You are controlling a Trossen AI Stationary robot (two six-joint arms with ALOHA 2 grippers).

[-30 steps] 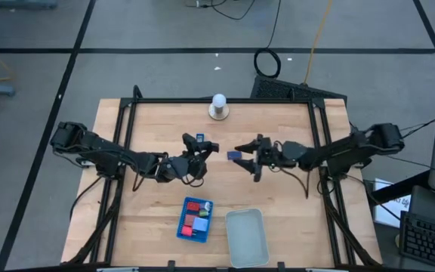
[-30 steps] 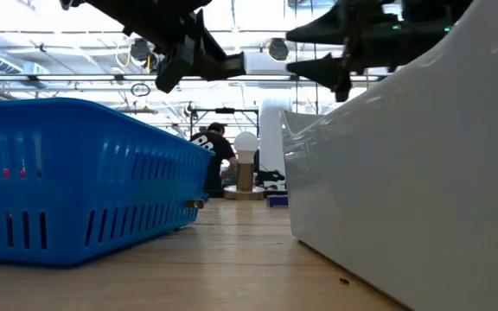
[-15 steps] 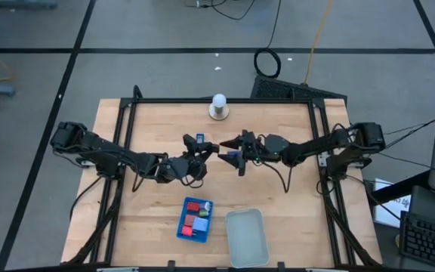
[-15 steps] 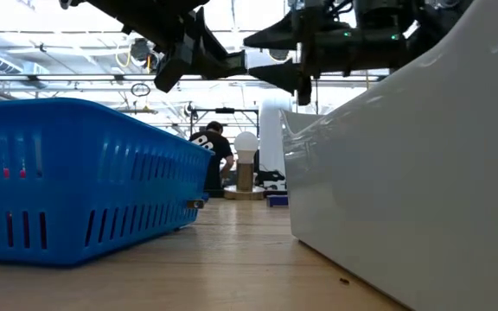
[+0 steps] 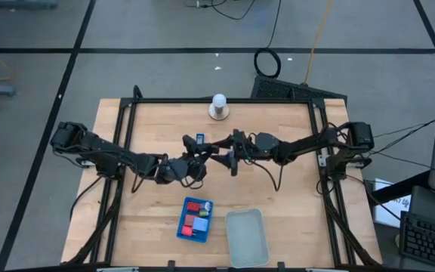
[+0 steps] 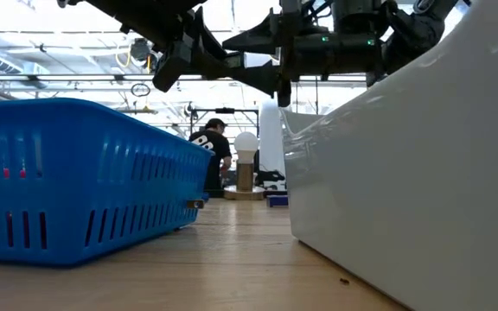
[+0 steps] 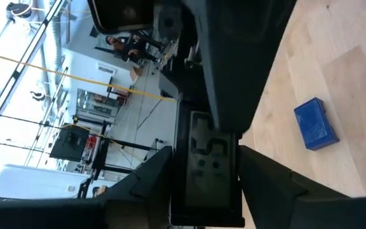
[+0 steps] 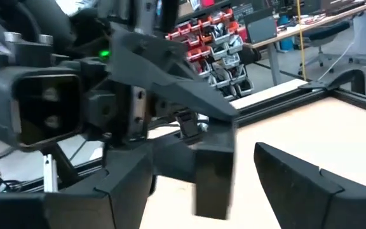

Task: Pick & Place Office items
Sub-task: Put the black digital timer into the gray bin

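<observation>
My left gripper (image 5: 208, 156) hangs over the middle of the table, shut on a black rectangular piece (image 7: 205, 168). My right gripper (image 5: 229, 156) faces it from the table's right side and is open. Its two fingers stand on either side of the same black piece (image 8: 211, 175) with gaps showing, touching nothing. A blue block (image 7: 316, 123) lies flat on the wood below, and another blue piece (image 5: 200, 139) lies just beyond the grippers toward the far edge. My left gripper pinches the black piece between its two fingers, on the piece's long sides (image 7: 234, 181). The fingers come roughly level from the table's left side. The piece is lifted clear of the table, and its free end (image 8: 210, 191) sticks out toward my right gripper.
A blue tray (image 5: 183, 227) holding red and blue pieces sits near the front edge, with a grey-white tray (image 5: 246, 239) to its right. A white ball on a round base (image 5: 218, 106) stands at the far edge. Black frame rails (image 5: 119, 136) run along the table's sides.
My right gripper has moved toward the table's left, up to my left gripper, and has stayed open. Its fingers now stand around the black piece. The left gripper and the piece have kept still.
</observation>
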